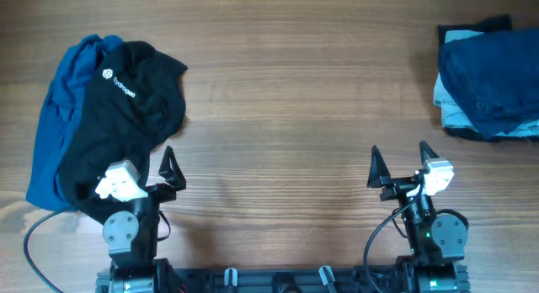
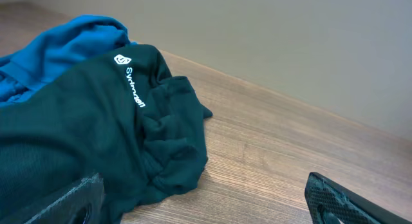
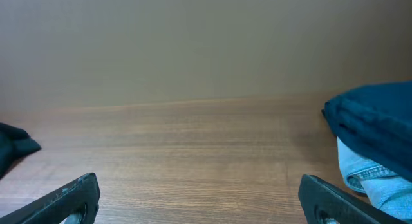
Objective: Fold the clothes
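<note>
A crumpled black shirt with a white logo [image 1: 126, 116] lies on a blue garment [image 1: 59, 108] at the table's left. Both show in the left wrist view, the black shirt [image 2: 96, 134] in front of the blue one [image 2: 71, 40]. My left gripper [image 1: 147, 171] is open and empty, at the near edge of the black shirt. A folded stack of dark navy and light blue clothes [image 1: 488, 78] sits at the far right, and shows in the right wrist view [image 3: 376, 140]. My right gripper [image 1: 400, 162] is open and empty over bare wood.
The wooden table [image 1: 286, 116] stretches between the two piles. A black cable [image 1: 38, 242] loops off the left arm's base at the near left. A plain wall [image 3: 193, 44] rises behind the table's far edge.
</note>
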Controlling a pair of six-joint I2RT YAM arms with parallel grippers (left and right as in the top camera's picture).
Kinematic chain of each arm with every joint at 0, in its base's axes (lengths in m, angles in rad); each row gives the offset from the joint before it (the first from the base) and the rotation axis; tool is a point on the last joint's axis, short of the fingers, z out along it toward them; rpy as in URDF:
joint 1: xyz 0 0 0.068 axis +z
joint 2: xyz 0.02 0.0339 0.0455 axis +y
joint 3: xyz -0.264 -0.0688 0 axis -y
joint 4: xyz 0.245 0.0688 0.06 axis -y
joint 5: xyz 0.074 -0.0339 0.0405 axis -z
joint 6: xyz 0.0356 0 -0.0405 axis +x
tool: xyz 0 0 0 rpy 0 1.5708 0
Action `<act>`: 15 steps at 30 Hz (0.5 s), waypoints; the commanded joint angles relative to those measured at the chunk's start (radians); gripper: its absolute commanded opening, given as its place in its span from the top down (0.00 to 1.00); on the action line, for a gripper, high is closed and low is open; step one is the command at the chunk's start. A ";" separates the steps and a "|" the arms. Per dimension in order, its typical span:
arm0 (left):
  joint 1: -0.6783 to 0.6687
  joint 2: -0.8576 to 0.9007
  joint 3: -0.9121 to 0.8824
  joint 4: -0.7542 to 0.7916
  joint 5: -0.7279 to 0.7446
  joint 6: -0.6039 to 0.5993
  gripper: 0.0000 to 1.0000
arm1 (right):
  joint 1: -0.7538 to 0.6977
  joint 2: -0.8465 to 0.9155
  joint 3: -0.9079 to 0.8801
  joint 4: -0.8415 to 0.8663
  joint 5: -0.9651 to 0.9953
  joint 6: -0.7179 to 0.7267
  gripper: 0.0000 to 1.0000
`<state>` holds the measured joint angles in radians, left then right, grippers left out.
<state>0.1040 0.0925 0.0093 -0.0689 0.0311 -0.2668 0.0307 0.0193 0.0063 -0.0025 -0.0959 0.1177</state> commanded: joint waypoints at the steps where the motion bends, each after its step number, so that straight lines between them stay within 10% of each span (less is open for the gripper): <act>1: -0.004 -0.005 -0.003 -0.007 -0.006 0.021 0.00 | -0.004 -0.012 0.000 0.004 0.013 -0.010 0.00; 15: -0.004 -0.005 -0.003 -0.007 -0.006 0.021 0.00 | -0.004 -0.012 0.000 0.003 0.036 -0.117 0.00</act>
<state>0.1040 0.0925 0.0093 -0.0689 0.0311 -0.2668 0.0307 0.0193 0.0063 -0.0025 -0.0776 0.0341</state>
